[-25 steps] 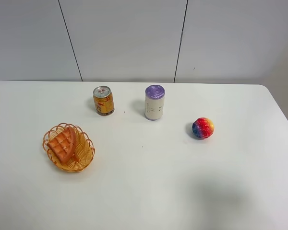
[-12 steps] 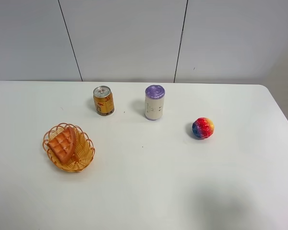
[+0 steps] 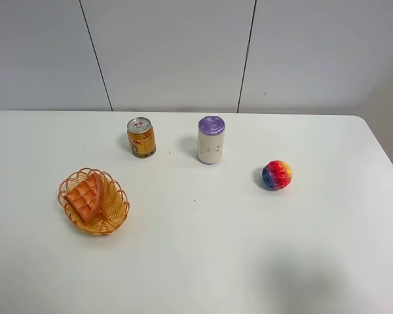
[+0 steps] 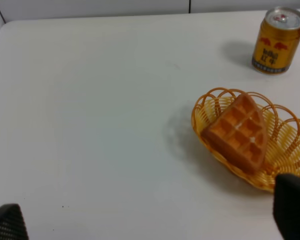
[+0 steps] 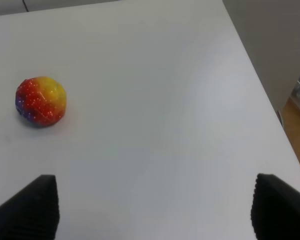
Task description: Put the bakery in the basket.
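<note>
Bakery [image 3: 86, 197] already in basket [image 3: 116, 212], nothing shifting over the past second.
You see it lying toward the worktop's [image 3: 203, 261] left edge; can, purple-capped tub, then ball sit untouched farther right before grey wall panels. Both pincers, left [image 4: 150, 222] and right [image 5: 155, 205], gape empty, so the job looks finished.

My workplace: lab-style test room, not home. Plain white counter [image 3: 203, 261] against bare grey panel wall [image 3: 170, 52] with dark vertical seams. Props staged apart around purple-lidded white canister [image 3: 211, 139]: gold drink can [image 3: 141, 137] just beside it, rainbow ball [image 3: 277, 174] near on other side, wicker basket [image 3: 114, 212] holding toy waffle [image 3: 85, 197] farther off beyond can. Wood-toned floor [image 5: 297, 120] past counter edge.
</note>
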Action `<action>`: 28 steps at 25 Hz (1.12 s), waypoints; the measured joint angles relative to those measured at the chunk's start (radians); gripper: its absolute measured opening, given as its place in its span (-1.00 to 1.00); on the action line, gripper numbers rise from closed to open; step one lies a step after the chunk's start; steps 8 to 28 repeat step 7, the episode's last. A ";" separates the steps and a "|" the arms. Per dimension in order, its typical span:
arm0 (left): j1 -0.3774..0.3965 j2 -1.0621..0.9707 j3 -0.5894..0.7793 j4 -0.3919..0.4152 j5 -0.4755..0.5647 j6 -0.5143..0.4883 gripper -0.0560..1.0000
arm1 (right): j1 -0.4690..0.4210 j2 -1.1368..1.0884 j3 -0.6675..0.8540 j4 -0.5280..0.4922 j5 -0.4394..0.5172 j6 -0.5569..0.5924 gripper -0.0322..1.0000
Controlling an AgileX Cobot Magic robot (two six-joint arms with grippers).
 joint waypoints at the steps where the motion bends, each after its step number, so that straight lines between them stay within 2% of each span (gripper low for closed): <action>1: 0.000 0.000 0.000 0.000 0.000 0.000 0.99 | 0.000 0.000 0.000 0.000 0.000 0.000 0.56; 28: 0.000 0.000 0.000 0.000 0.000 0.000 0.99 | 0.000 0.000 0.000 0.000 0.000 0.000 0.56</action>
